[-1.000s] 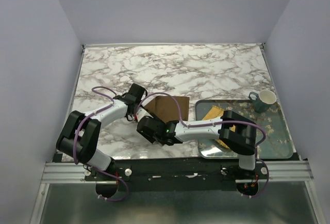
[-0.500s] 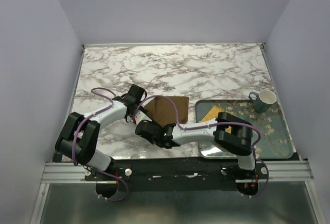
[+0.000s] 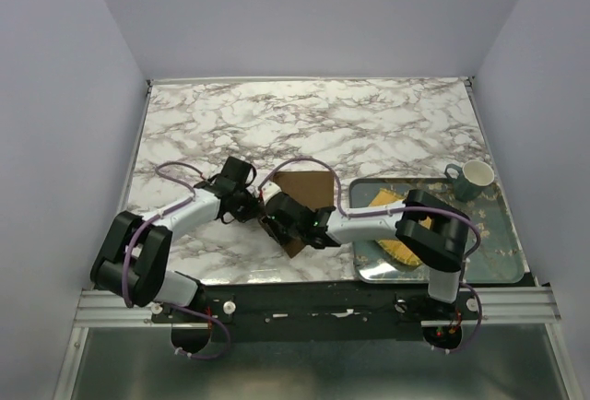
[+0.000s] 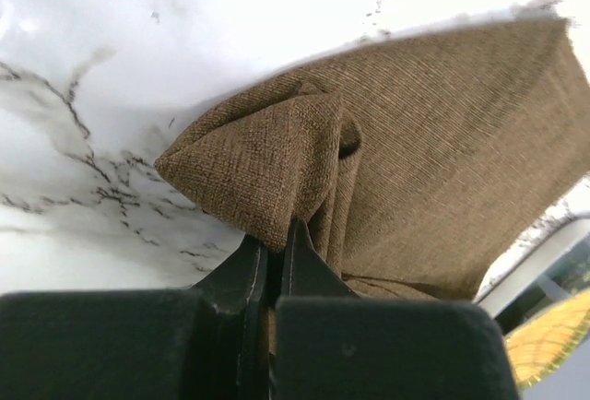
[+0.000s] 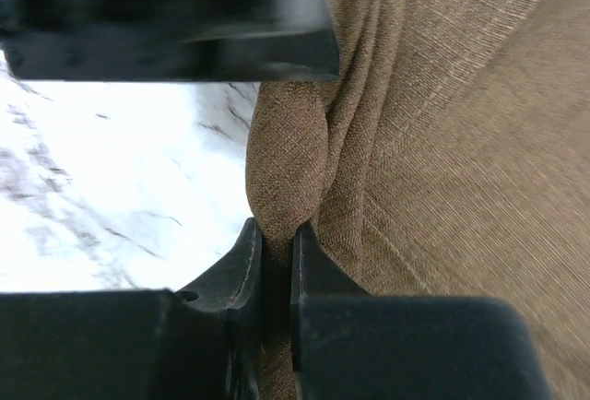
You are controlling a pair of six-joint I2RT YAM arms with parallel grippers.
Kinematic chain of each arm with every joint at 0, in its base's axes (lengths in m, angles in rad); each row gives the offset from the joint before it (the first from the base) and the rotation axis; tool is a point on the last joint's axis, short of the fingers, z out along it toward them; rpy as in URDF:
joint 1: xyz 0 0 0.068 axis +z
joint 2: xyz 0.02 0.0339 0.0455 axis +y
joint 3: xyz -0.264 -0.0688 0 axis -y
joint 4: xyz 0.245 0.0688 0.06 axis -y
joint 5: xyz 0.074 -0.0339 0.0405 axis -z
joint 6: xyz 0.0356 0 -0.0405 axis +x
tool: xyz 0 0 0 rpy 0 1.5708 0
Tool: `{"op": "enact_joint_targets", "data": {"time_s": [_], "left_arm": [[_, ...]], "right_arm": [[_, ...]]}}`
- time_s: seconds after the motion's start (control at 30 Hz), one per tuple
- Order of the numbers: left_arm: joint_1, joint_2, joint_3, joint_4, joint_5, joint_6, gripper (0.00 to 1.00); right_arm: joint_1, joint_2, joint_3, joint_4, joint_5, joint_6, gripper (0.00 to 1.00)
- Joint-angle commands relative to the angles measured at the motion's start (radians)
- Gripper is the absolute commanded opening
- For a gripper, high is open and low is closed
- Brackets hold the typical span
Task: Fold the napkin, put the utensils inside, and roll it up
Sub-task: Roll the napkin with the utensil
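Where one brown napkin lies on the marble tabletop, just left of the one tray, its coarse weave is seen bunched into thick folds at the left edge. That edge is pinched by two hands, the left hand and the right hand each clenched on a fold of cloth. One yellow mat is held in the tray, and one mug is stood at its far right corner.

Top view: napkin near-left corner covered by left gripper and right gripper, fingertips too small to resolve; mat partly under right arm. Right wrist: dark block blurred, napkin cut off at right edge
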Motion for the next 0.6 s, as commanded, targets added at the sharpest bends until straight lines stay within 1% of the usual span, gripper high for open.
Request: {"op": "enact_joint_targets", "data": {"time_s": [0.0,0.03,0.07,0.1,0.13,0.2,0.23,0.27,0.3,0.33,0.4,0.43,0.5,0.57], "left_arm": [[0.018,-0.113,-0.099,0.063,0.023,0.182,0.29],[0.02,-0.141,-0.102,0.072,0.011,0.204,0.39],[0.021,-0.188,-0.093,0.06,-0.038,0.222,0.49],[0.023,-0.207,-0.087,0.051,-0.052,0.263,0.61],[0.026,-0.222,-0.081,0.039,-0.062,0.282,0.65],[0.027,-0.256,-0.065,0.011,-0.071,0.314,0.71],[0.027,-0.267,-0.068,0.011,-0.065,0.339,0.76],[0.027,-0.288,-0.071,0.012,-0.056,0.343,0.79],[0.027,-0.294,-0.082,0.011,-0.034,0.347,0.85],[0.027,-0.299,-0.091,0.012,-0.019,0.351,0.87],[0.027,-0.316,-0.117,0.022,0.004,0.354,0.89],[0.026,-0.324,-0.128,0.031,0.013,0.353,0.89],[0.026,-0.344,-0.159,0.06,0.047,0.344,0.89],[0.026,-0.342,-0.174,0.095,0.07,0.322,0.89]], "right_arm": [[-0.139,0.035,-0.077,0.031,-0.34,0.015,0.01],[-0.162,0.036,-0.08,0.05,-0.44,0.03,0.0],[-0.185,0.048,-0.074,0.055,-0.499,0.038,0.0],[-0.229,0.059,-0.066,0.055,-0.547,0.047,0.01],[-0.251,0.071,-0.055,0.055,-0.651,0.064,0.0],[-0.306,0.128,-0.012,0.052,-0.757,0.084,0.01],[-0.323,0.151,0.002,0.048,-0.855,0.1,0.0],[-0.337,0.17,0.014,0.046,-0.897,0.11,0.01],[-0.36,0.208,0.032,0.037,-0.929,0.119,0.01],[-0.371,0.223,0.06,0.026,-1.004,0.139,0.0],[-0.401,0.249,0.075,0.024,-1.064,0.173,0.01],[-0.411,0.268,0.075,0.046,-1.122,0.212,0.01],[-0.432,0.285,0.072,0.075,-1.168,0.254,0.0],[-0.443,0.317,0.069,0.133,-1.25,0.321,0.01]]}}
